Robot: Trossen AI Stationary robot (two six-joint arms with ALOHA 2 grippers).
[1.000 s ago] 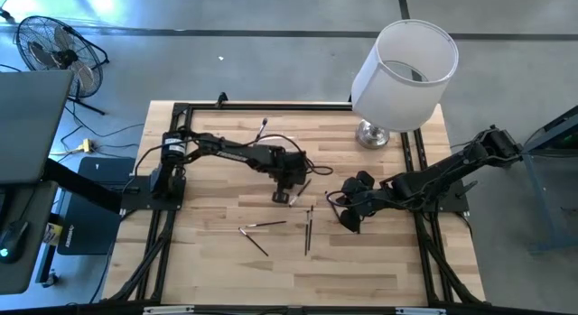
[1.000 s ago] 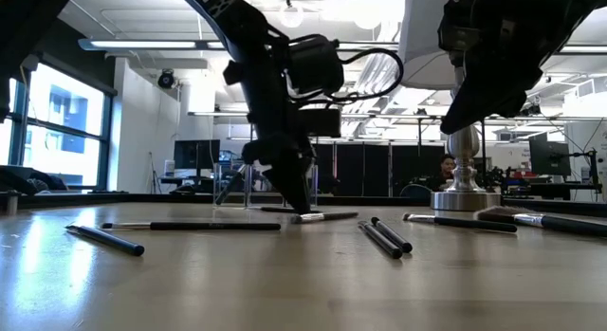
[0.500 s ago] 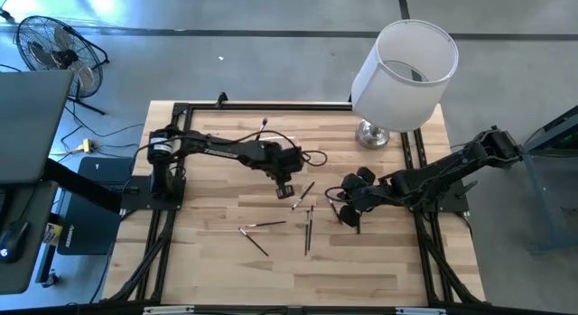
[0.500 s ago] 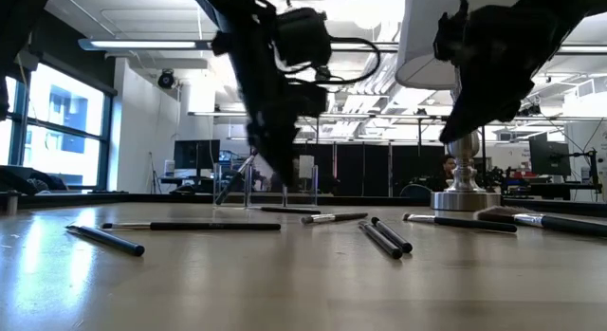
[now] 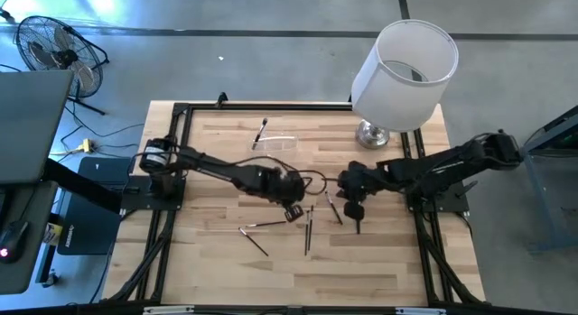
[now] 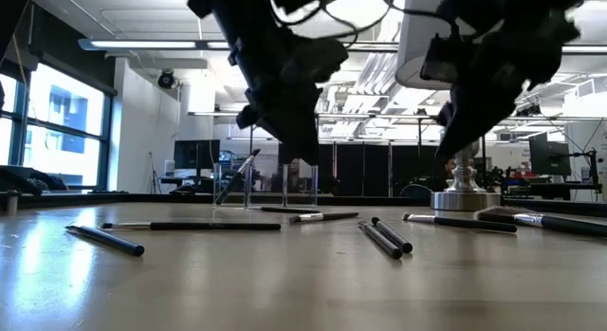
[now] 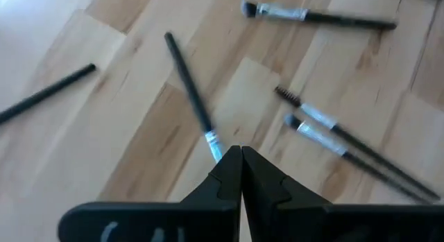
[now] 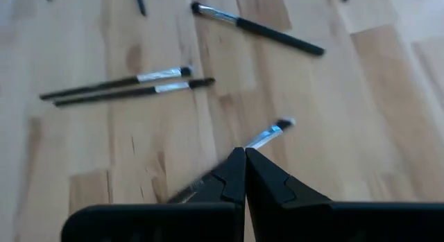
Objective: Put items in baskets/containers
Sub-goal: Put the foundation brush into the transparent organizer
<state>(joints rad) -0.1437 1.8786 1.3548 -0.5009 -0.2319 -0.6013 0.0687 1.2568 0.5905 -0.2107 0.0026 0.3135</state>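
Several slim dark makeup brushes (image 5: 308,232) lie flat on the wooden table, some with silver ferrules (image 6: 327,216). One with a fluffy brown head (image 6: 498,215) lies at the right. The clear holder (image 5: 278,142) stands near the far edge, and one brush (image 6: 237,174) leans in it. My left gripper (image 5: 292,212) hangs shut above the middle of the table. In its wrist view its tips (image 7: 241,150) are over a brush's ferrule end (image 7: 210,138). My right gripper (image 5: 357,223) hangs shut to its right. A brush (image 8: 269,135) lies under its tips (image 8: 244,152).
A lamp with a big white shade (image 5: 404,62) and a metal foot (image 5: 370,134) stands at the far right corner. Black frame rails (image 5: 172,171) run along the table's left and right sides. The strip along the table's near edge is bare wood.
My left gripper rose off the table from beside a brush. It swung toward the far edge, then came back toward the near edge, still shut. That brush stayed lying on the table. My right arm shifted toward the far edge and its gripper turned toward the near edge.
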